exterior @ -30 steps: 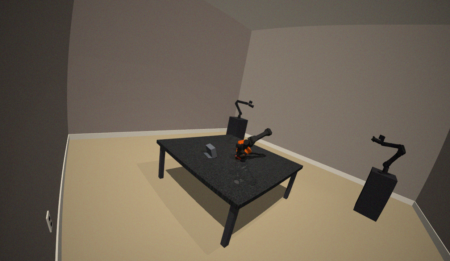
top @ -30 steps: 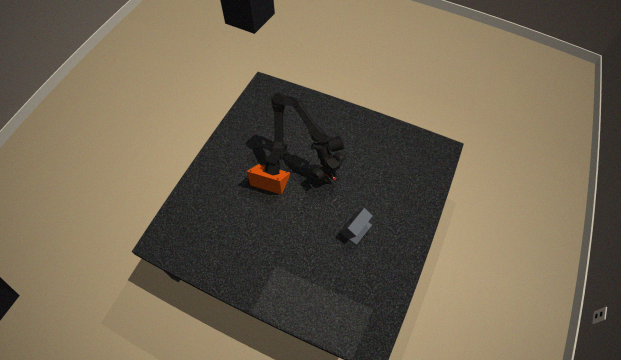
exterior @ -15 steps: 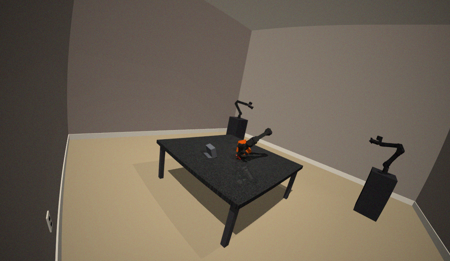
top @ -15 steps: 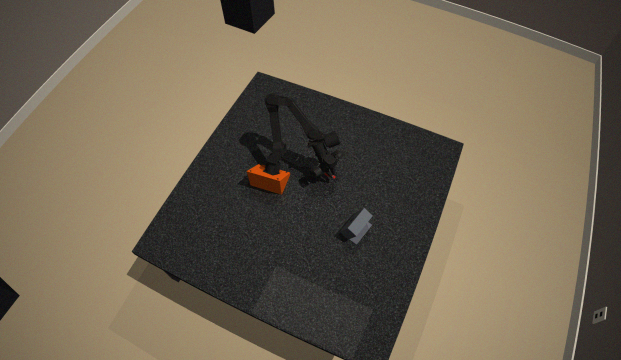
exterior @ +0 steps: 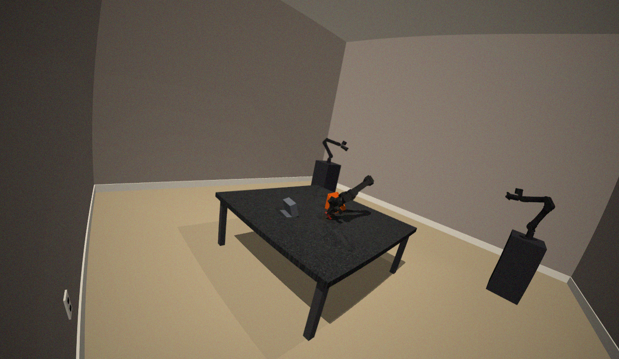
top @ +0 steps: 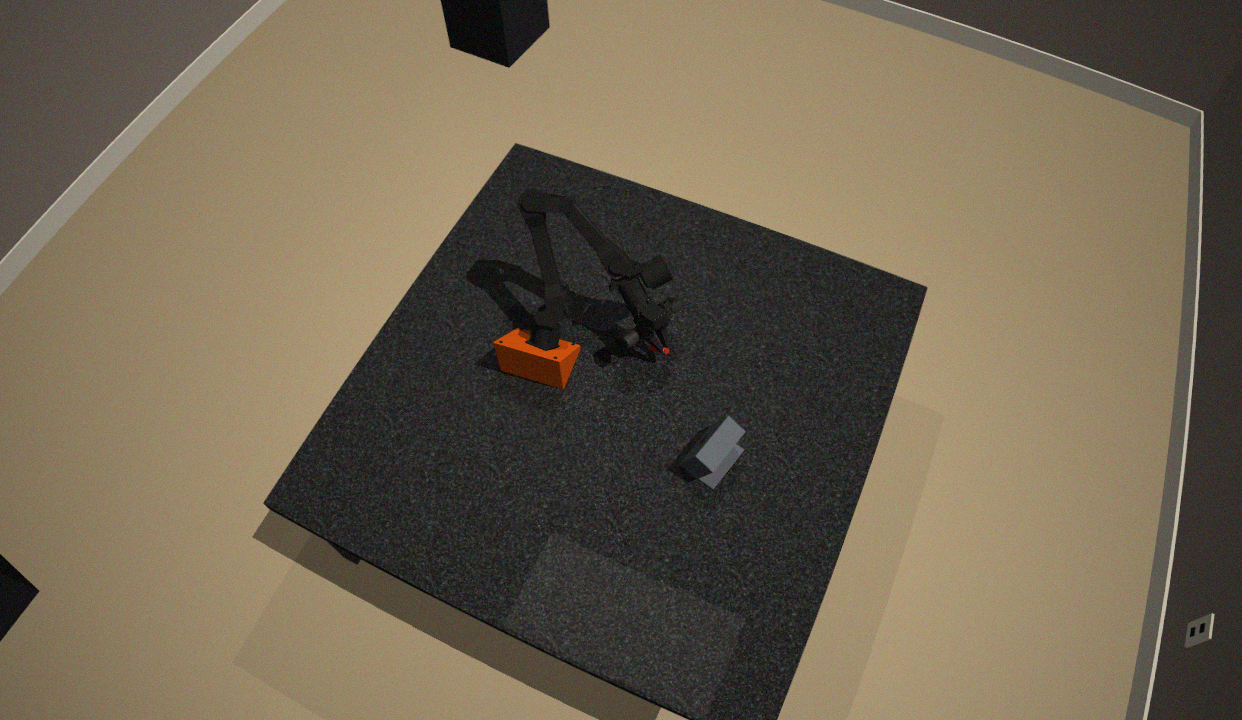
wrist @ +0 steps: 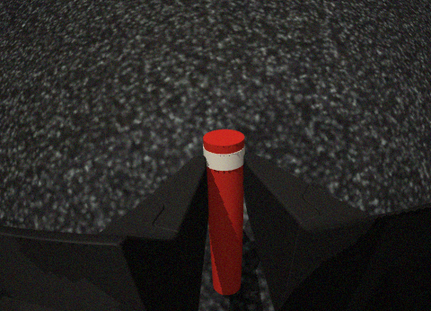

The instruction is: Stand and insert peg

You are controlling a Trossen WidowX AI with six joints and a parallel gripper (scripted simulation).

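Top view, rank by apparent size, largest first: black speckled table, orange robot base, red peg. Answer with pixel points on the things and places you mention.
1. Black speckled square table (top: 410, 429) (exterior: 302, 241)
2. Orange block-shaped robot base (top: 531, 365) (exterior: 331, 200)
3. Red cylindrical peg with white band (top: 665, 351) (wrist: 225, 212), a mere speck there

Beige floor (top: 1037, 205) (exterior: 137, 276) surrounds a dark speckled table (top: 410, 429) (exterior: 302, 236).

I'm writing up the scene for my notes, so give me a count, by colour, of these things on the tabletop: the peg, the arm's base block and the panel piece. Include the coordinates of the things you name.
Red: 1, the white-banded peg (top: 665, 351) (wrist: 225, 212)
Orange: 1, the base block (top: 531, 365) (exterior: 332, 196)
Grey: 1, the panel piece (top: 720, 445) (exterior: 290, 207)
Total: 3
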